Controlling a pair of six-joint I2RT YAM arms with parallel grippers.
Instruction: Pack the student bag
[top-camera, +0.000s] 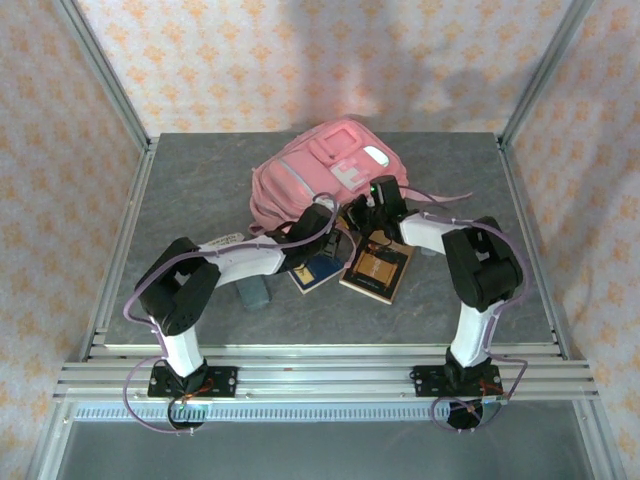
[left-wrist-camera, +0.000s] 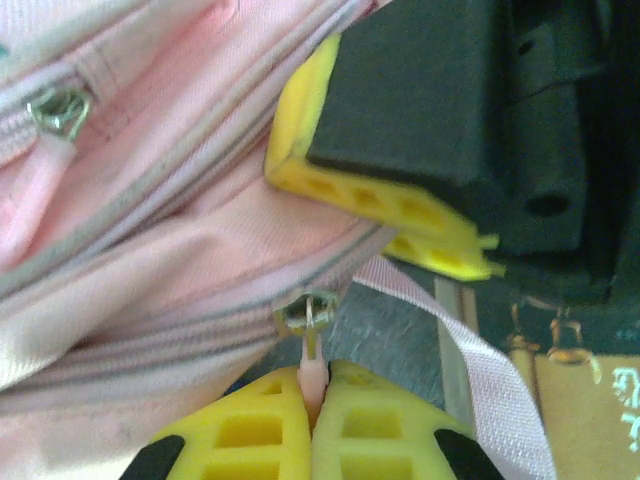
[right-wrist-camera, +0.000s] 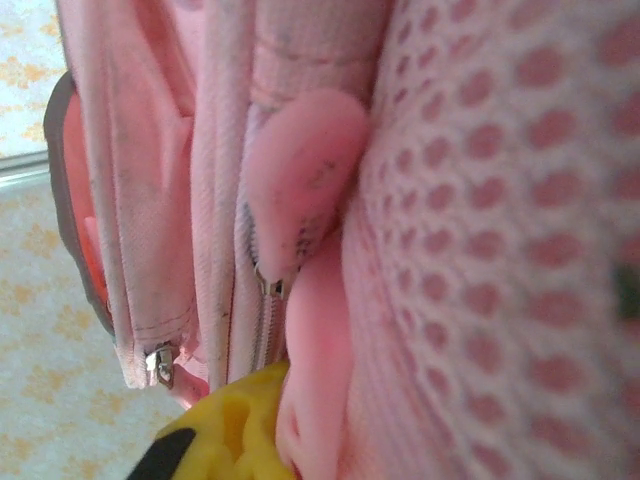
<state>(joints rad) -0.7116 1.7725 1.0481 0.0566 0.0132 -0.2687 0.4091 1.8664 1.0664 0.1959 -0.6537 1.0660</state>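
One student bag (top-camera: 310, 175) lies at the far middle of the table (top-camera: 190, 200), just short of its far edge. The left gripper (left-wrist-camera: 314, 398) pinches one pink zip pull (left-wrist-camera: 313, 372). The right gripper (top-camera: 362, 208) is pressed together at the bag's near-right edge; whether fabric is caught, I cannot tell. Two books, one blue book (top-camera: 318, 272) and one brown book (top-camera: 377, 268), lie just near of the bag. Bare table spreads to the left and right.
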